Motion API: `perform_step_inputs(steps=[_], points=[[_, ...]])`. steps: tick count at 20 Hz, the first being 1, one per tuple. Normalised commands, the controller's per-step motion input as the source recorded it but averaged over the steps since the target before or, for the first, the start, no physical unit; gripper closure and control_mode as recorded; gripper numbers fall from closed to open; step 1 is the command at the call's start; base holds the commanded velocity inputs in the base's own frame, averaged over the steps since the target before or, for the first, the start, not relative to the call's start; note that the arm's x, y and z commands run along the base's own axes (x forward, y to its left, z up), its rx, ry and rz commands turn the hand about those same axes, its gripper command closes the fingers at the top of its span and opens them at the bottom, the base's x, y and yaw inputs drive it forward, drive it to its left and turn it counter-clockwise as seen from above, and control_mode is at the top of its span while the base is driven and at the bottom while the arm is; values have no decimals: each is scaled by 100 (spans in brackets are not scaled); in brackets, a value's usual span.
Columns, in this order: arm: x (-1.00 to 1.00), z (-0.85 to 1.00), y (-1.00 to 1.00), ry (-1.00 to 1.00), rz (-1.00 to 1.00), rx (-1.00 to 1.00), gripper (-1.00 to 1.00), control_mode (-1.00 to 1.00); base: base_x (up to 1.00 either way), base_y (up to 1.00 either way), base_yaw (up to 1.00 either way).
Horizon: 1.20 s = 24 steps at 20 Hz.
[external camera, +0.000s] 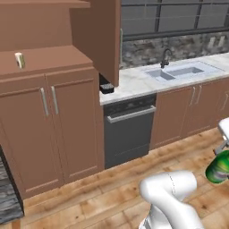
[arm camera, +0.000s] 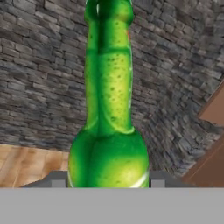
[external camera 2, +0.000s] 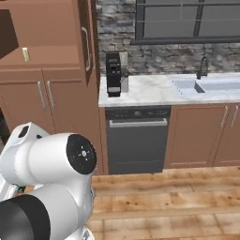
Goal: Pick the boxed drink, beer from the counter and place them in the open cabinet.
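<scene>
The beer [arm camera: 109,109], a green glass bottle, stands between my gripper's [arm camera: 108,181] fingertips [arm camera: 59,179], which are shut on its body; its neck points up across the hand view. The same bottle [external camera: 219,167] hangs at the right edge of the left base view, low over the wooden floor. The boxed drink [external camera: 19,60] [external camera 2: 26,54], a small pale carton, stands upright on the shelf of the open cabinet [external camera: 49,58] [external camera 2: 56,58], near its left side. The counter is in view.
The cabinet's door [external camera: 100,36] [external camera 2: 86,37] hangs open beside the niche. Right of it run a marbled worktop [external camera: 134,82] with a sink [external camera: 179,71], a dark coffee machine [external camera 2: 113,74] and a dishwasher [external camera: 129,129]. A stone wall [arm camera: 183,65] lies behind the bottle.
</scene>
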Motion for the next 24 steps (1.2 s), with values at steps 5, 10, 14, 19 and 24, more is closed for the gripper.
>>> perform_step_inputs(steps=[5, 10, 14, 19, 24], points=[[0, 0, 0, 0, 0, 0, 100, 100, 0, 30, 34], [0, 0, 0, 0, 0, 0, 100, 100, 1, 28, 30], [0, 0, 0, 0, 0, 0, 100, 100, 10, 21, 13], [0, 0, 0, 0, 0, 0, 100, 100, 27, 7, 0], [0, 0, 0, 0, 0, 0, 100, 100, 19, 49, 0]])
